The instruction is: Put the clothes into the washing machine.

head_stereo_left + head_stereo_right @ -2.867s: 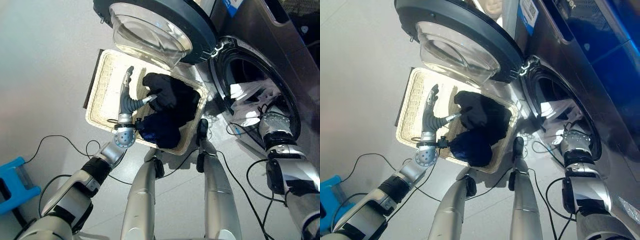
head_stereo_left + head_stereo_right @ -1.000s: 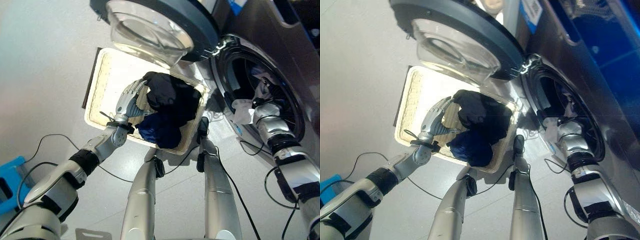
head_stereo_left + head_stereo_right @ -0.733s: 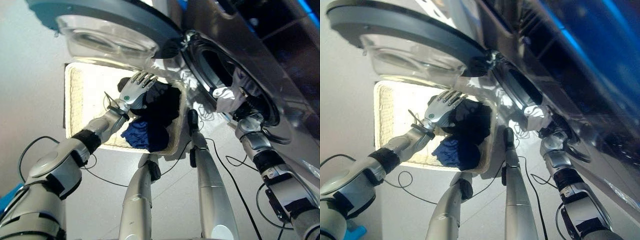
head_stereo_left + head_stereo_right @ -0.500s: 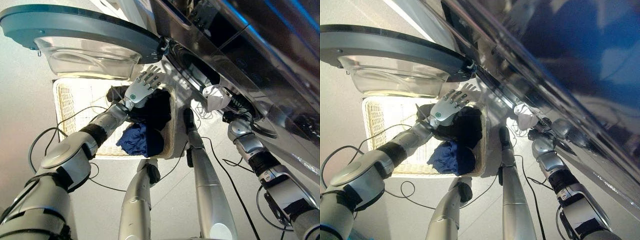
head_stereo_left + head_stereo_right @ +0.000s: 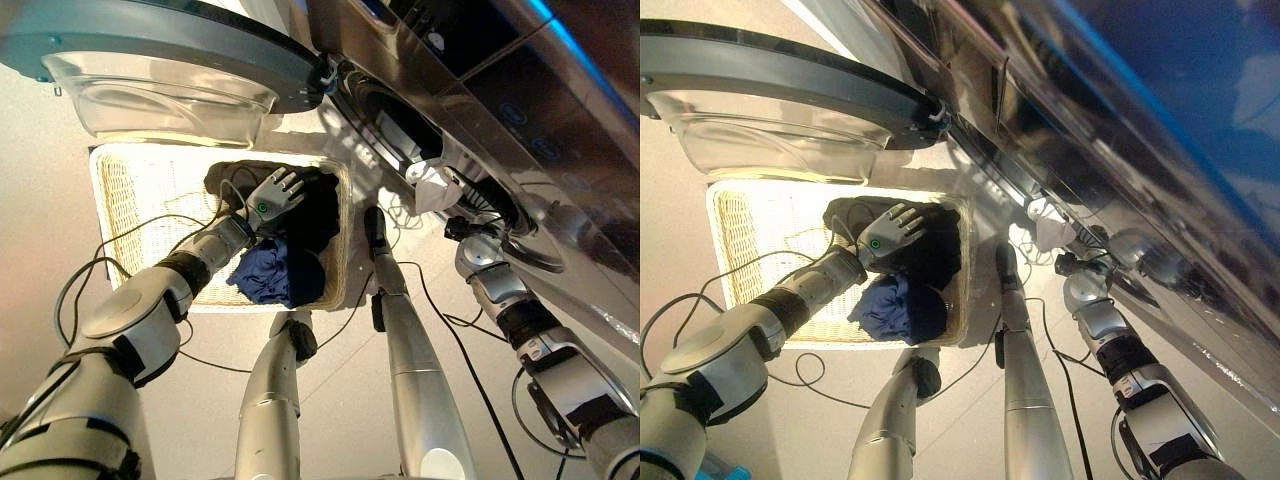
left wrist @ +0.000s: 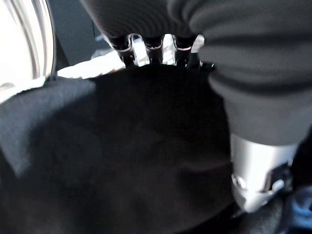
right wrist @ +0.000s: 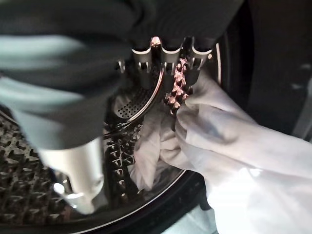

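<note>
My right hand (image 7: 161,53) is open by the white garment (image 7: 234,146) at the drum; left hand (image 5: 272,195) fingers spread flat on the black clothes (image 5: 315,215). I should push deeper.

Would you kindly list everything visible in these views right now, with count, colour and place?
washing machine: one, dark silver-grey, on the robot's right, its round opening facing the basket side.
washer door: one, grey rim with clear glass bowl, swung open above the basket.
laundry basket: one, pale woven, on the floor under the door.
black garment: one, black, in the basket's far part, nearest the washer.
blue garment: one, dark blue, in the basket, nearer the robot than the black one.
white garment: one, white, hanging over the drum's rim.
left hand: silver, resting on the black garment, fingers spread on it.
right hand: at the drum opening, fingers against the white garment.
</note>
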Robot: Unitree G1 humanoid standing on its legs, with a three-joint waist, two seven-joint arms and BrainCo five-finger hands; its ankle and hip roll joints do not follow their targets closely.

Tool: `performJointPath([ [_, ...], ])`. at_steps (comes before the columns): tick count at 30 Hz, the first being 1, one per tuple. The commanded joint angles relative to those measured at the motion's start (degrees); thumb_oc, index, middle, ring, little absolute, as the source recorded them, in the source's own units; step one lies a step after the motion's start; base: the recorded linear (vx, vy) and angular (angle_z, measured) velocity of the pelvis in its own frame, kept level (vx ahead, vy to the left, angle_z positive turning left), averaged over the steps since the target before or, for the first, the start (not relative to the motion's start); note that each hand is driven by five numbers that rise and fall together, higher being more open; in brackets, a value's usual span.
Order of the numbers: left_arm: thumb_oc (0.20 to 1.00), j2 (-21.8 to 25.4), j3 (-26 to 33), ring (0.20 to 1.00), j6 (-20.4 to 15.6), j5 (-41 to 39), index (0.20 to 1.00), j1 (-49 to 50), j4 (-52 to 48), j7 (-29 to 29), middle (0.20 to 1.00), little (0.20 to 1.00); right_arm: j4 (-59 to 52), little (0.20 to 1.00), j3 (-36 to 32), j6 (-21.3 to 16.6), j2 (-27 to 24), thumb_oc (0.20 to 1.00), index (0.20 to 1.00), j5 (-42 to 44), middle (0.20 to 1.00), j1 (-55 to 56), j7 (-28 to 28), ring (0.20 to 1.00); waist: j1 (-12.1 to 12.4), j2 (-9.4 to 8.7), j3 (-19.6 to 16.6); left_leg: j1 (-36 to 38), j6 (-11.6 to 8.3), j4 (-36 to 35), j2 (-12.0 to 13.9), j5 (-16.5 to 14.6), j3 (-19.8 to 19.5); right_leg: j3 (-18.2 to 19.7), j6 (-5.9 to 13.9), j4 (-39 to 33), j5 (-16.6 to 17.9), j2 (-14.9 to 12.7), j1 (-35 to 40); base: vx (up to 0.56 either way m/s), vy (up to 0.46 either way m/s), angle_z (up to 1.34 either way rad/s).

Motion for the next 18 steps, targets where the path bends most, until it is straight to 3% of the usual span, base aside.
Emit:
performJointPath([
  [1,1.0,2.71,2.08,1.0,0.16,1.19,1.0,3.09,0.77,0.73,1.0,1.0,-4.03,1.0,-1.93,-2.26,-0.86,1.0,1.0,0.21,1.0,1.02,-1.14,1.0,-0.98,0.02,-1.51,-2.85,-6.47,5.71,0.71,-1.28,0.5,-3.18,7.44,3.62,-4.26,1.67,0.53,0.0,0.0,0.0],
  [3,1.0,3.33,3.4,1.0,0.06,2.09,1.0,4.06,0.23,2.83,1.0,1.0,-4.27,1.0,-1.85,-2.83,-0.4,1.0,1.0,0.94,1.0,1.68,-0.8,1.0,-0.36,-0.26,-1.51,-2.97,-6.45,5.17,0.57,-1.03,-0.21,-3.62,7.61,3.07,-4.0,1.6,0.89,-0.03,-0.07,0.01],
  [5,1.0,3.41,3.8,1.0,0.16,2.23,1.0,4.27,0.36,2.48,1.0,1.0,-4.21,1.0,-1.81,-3.12,-0.2,1.0,1.0,1.56,1.0,1.7,-0.39,1.0,-0.18,-0.38,-1.51,-3.11,-6.49,4.99,0.51,-0.88,-0.47,-3.79,7.67,2.82,-3.85,1.54,0.94,-0.05,-0.052,0.02],
  [6,1.0,4.01,4.57,1.0,0.42,2.21,1.0,3.71,0.33,1.55,1.0,1.0,-4.4,1.0,-1.75,-3.7,-0.31,1.0,1.0,2.12,1.0,0.85,0.09,1.0,-0.09,-0.67,-1.51,-4.96,-5.96,4.24,0.5,0.94,0.24,-3.92,7.26,2.0,-2.13,1.39,-0.82,-0.07,-0.033,0.02],
  [8,1.0,3.94,4.72,1.0,0.37,2.86,1.0,4.52,0.18,1.12,1.0,1.0,-4.83,1.0,-1.57,-4.42,-0.13,1.0,1.0,2.56,1.0,1.64,0.31,1.0,0.16,-0.78,-1.51,-3.85,-6.57,4.16,0.55,-0.15,-0.77,-3.96,7.78,2.06,-3.19,1.52,0.48,-0.02,-0.009,0.0],
  [12,1.0,4.66,5.01,1.0,0.65,3.1,1.0,2.81,0.17,0.95,1.0,1.0,-7.42,1.0,-1.56,-6.05,-0.28,1.0,1.0,3.14,1.0,0.86,-0.04,1.0,0.18,-1.31,-1.51,-6.63,-6.15,3.18,0.7,1.74,-0.44,-3.77,7.43,0.96,-1.06,1.45,-2.27,-0.02,-0.019,0.01],
  [13,1.0,4.47,4.79,1.0,0.68,3.23,1.0,3.32,0.04,0.73,1.0,1.0,-7.86,1.0,-1.51,-6.2,-0.08,1.0,1.0,3.13,1.0,1.58,-0.14,1.0,0.31,-1.32,-1.51,-5.38,-6.75,3.33,0.77,0.42,-1.4,-3.7,7.9,1.23,-2.3,1.56,-0.92,-0.04,-0.038,0.02],
  [14,1.0,4.76,5.1,1.0,0.99,3.55,1.0,2.27,-0.29,0.22,1.0,1.0,-9.34,1.0,-1.87,-6.15,-0.16,1.0,1.0,2.8,1.0,0.93,-0.3,1.0,0.18,-1.54,-1.51,-7.34,-6.22,2.95,0.82,1.88,-0.75,-3.55,7.51,0.88,-0.82,1.53,-2.99,0.0,0.0,0.0],
  [18,1.0,4.92,5.27,1.0,0.93,3.9,1.0,1.46,-0.63,-0.82,1.0,1.0,-11.48,1.0,-2.27,-6.31,0.17,1.0,1.0,2.55,1.0,0.98,-0.4,1.0,0.22,-1.82,-1.51,-8.01,-6.27,2.43,0.83,2.19,-0.97,-3.43,7.64,0.74,-0.56,1.66,-3.7,-0.01,-0.008,0.0],
])
